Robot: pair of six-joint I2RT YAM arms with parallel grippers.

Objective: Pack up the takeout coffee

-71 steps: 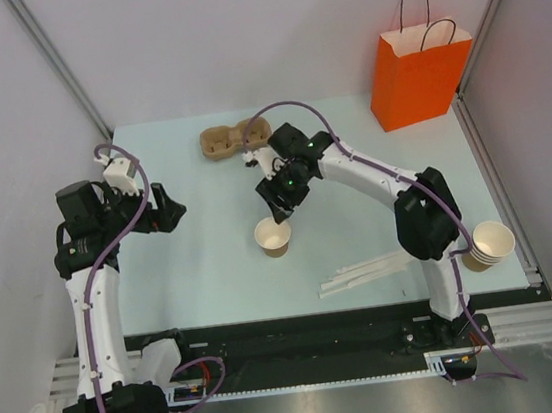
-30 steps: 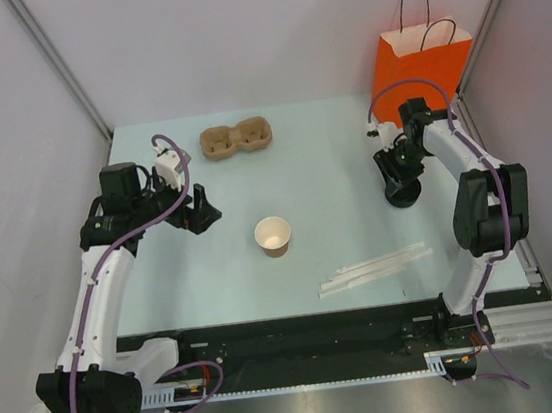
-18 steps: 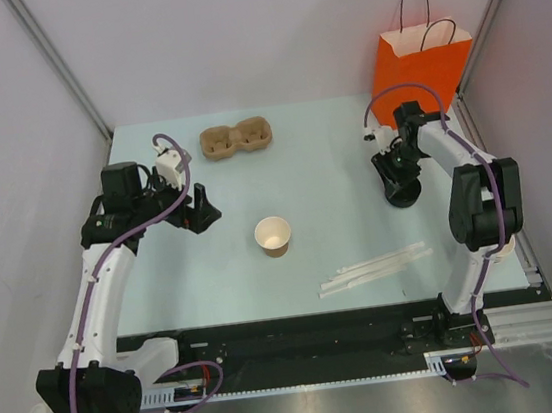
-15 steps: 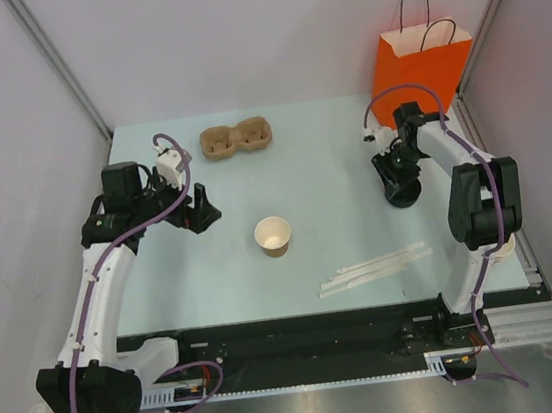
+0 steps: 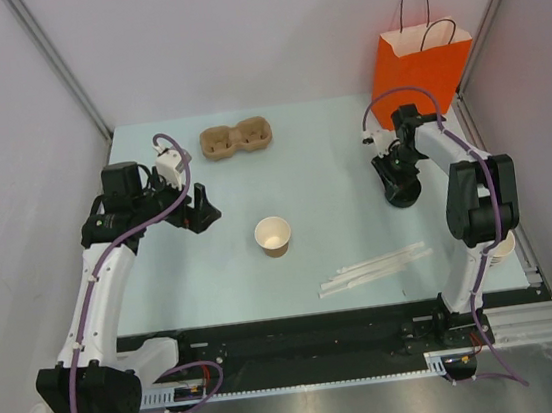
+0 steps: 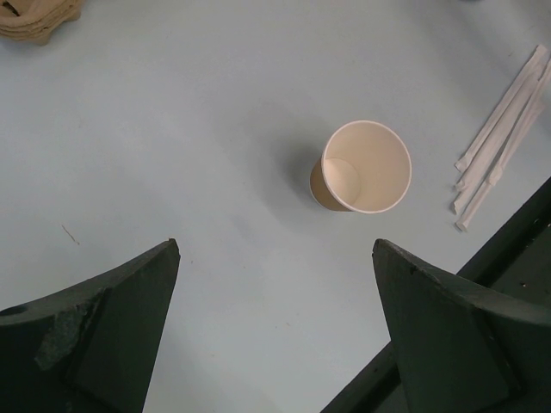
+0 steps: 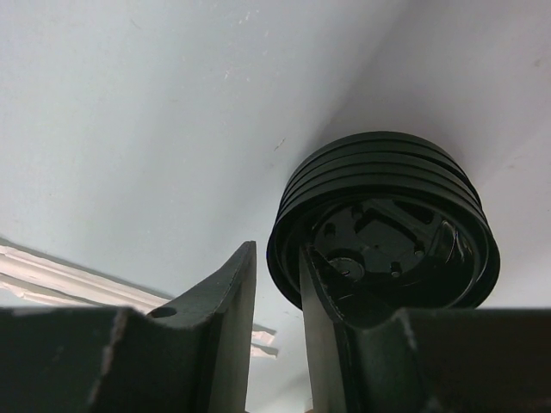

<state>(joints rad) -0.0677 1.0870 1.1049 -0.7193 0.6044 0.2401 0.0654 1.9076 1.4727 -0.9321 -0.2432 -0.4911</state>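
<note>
No cup with a lid on it shows in any view. A lidless tan paper cup (image 5: 273,235) stands upright mid-table; it also shows in the left wrist view (image 6: 366,168). A stack of black lids (image 5: 402,194) sits at the right. My right gripper (image 5: 399,177) is down on that stack (image 7: 387,224). Its jaws (image 7: 274,248) are a narrow gap apart and straddle the stack's rim, with one finger outside and one inside the top lid. My left gripper (image 5: 199,209) is wide open and empty (image 6: 275,245), left of the cup.
An orange paper bag (image 5: 419,73) stands at the back right. A brown cup carrier (image 5: 236,138) lies at the back. Wrapped straws (image 5: 375,270) lie near the front edge. A stack of lidless cups (image 5: 502,245) peeks out behind the right arm.
My right gripper has left the cup at mid-table and swung right onto the lid stack. My left arm has reached in toward the centre. Both have been almost still for the last second.
</note>
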